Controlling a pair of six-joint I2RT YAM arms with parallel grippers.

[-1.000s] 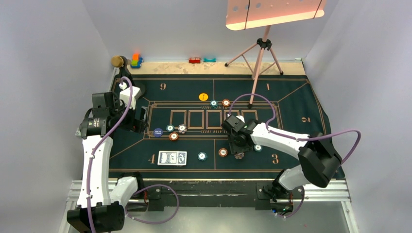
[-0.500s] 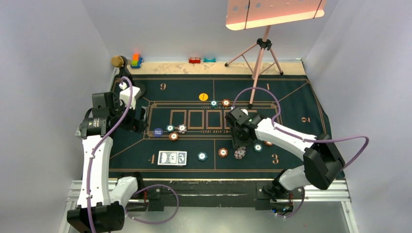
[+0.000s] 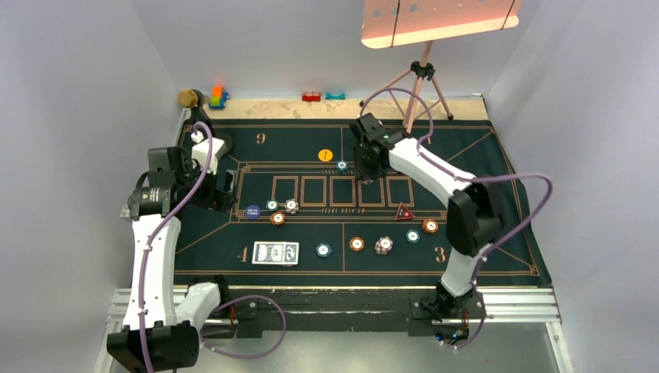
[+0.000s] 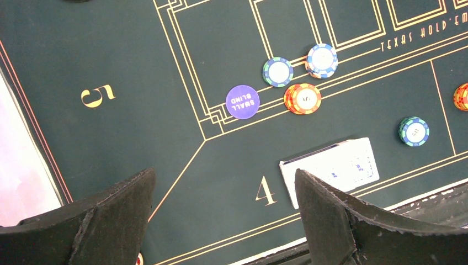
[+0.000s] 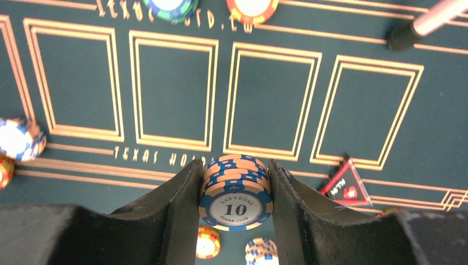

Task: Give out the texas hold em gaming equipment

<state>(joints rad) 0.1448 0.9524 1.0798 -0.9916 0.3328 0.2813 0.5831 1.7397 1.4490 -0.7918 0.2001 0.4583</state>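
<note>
The right claw (image 5: 235, 179) is clamped on a short stack of orange chips (image 5: 235, 205) with blue edge stripes. The face turned to the wrist camera reads "10". Both black fingers (image 5: 185, 193) press the stack's sides, and it hangs clear of the green felt mat (image 3: 482, 167), over the row of gold-lined card boxes.

Seen from overhead, the wrist points down near the far side of that row. The forearm runs back and to the right to a raised elbow, and the upper link drops to the base at the near edge. On the mat to the right of the held stack lies the red triangle marker (image 5: 345, 185). A teal chip (image 5: 168, 4) and an orange chip (image 5: 251, 5) sit beyond the boxes, and a tripod foot (image 5: 403, 36) stands farther right.

The left claw (image 4: 221, 221) hangs with its jaws wide apart and grips nothing, above the mat between seat numbers 5 and 4. Its arm stands tall at the left edge with the wrist folded inward. Ahead of it lie the purple small-blind button (image 4: 242, 101), a teal-edged chip (image 4: 277, 72), a white chip stack (image 4: 322, 59) and an orange chip stack (image 4: 302, 98). The blue-backed playing cards (image 4: 331, 168) lie at seat 4.
</note>
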